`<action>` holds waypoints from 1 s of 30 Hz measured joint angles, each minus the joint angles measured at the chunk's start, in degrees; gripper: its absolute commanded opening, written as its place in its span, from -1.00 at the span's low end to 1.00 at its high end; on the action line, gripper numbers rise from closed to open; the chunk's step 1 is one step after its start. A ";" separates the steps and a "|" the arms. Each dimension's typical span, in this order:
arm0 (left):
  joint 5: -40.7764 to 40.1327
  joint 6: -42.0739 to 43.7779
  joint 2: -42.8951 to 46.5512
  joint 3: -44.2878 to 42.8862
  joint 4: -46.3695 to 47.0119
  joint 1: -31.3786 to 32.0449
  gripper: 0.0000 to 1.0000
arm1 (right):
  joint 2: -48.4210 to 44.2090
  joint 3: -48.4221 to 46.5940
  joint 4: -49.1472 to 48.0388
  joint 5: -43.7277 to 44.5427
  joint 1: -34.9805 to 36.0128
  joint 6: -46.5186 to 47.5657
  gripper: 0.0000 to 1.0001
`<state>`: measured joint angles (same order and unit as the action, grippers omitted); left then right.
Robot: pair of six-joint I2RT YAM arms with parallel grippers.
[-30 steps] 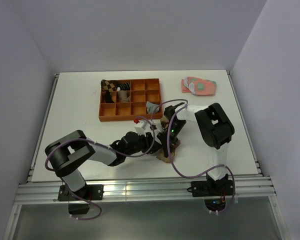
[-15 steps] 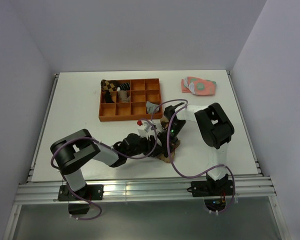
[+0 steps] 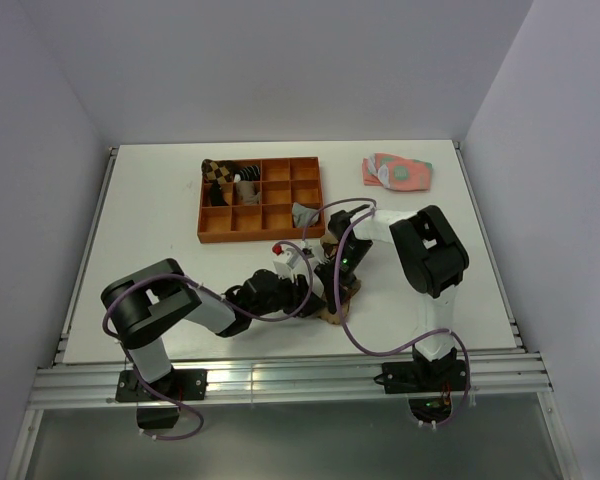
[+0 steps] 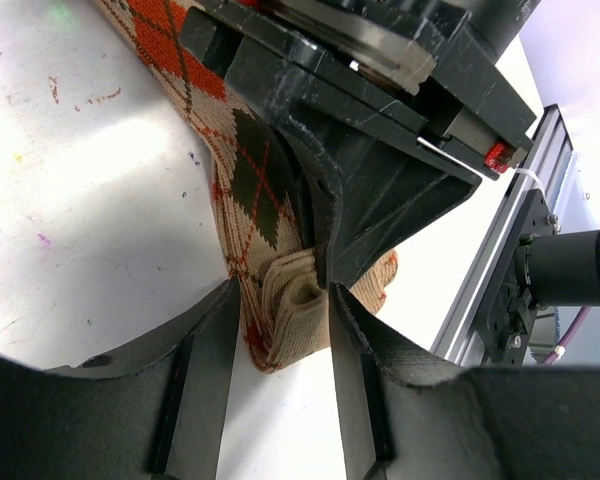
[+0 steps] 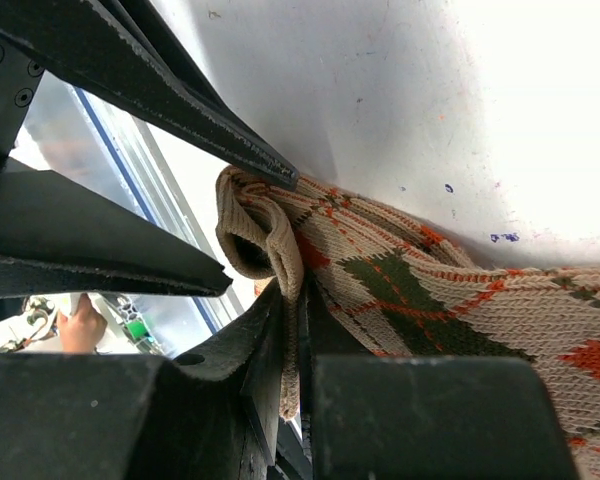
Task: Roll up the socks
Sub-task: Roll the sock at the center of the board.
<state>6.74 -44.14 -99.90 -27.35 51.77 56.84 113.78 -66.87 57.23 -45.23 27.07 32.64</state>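
The tan argyle sock point(image 3: 336, 304) lies on the white table in front of the arms, its near end folded over. My right gripper point(image 3: 336, 284) is shut on that folded cuff; in the right wrist view point(image 5: 300, 345) the fabric point(image 5: 280, 250) is pinched between the jaws. My left gripper point(image 3: 308, 288) is open, its fingers point(image 4: 208, 345) either side of the sock's rolled end point(image 4: 298, 300). The right gripper's body point(image 4: 370, 190) sits right above that roll. The grey sock point(image 3: 304, 213) lies at the right side of the orange tray point(image 3: 310, 198).
The orange compartment tray holds another argyle piece point(image 3: 220, 172) at its back left. Pink-and-green socks point(image 3: 398, 172) lie at the back right. The table's near edge and metal rail point(image 4: 500, 260) are just beyond the sock.
My left gripper has moved a little lower and closer to the sock's rolled end. The right gripper has stayed shut on the sock.
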 measured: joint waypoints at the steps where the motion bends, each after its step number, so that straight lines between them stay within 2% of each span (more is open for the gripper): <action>1: 0.00 0.00 0.00 0.00 -0.15 0.00 -0.10 | 0.00 0.00 -0.02 0.02 0.00 -0.02 -0.80; 10: -2.05 0.00 -0.46 -0.96 -4.17 0.70 -0.39 | -0.07 0.00 -0.44 0.46 0.00 -0.92 -0.66; 15: -3.85 -0.35 -1.36 -3.93 -7.82 1.27 -0.68 | -0.57 0.00 -0.79 1.20 -0.02 -1.31 -0.57; 20: -5.88 -0.90 -1.36 -6.60 -12.11 1.79 -0.98 | -1.20 0.04 -1.05 1.92 -0.11 -1.79 -0.33; 22: -6.84 -1.18 -1.38 -7.76 -13.97 1.92 -0.99 | -2.10 0.26 -1.53 2.64 -0.11 -2.38 -0.21; 30: -10.27 -3.54 -1.38 -10.27 -18.97 2.14 -0.99 | -10.99 2.43 -9.44 10.73 -0.13 -6.27 -0.06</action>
<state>-3.53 -47.68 -101.27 -37.63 32.80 58.98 102.78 -64.45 47.79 -34.50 26.94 26.37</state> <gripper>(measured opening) 0.030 0.464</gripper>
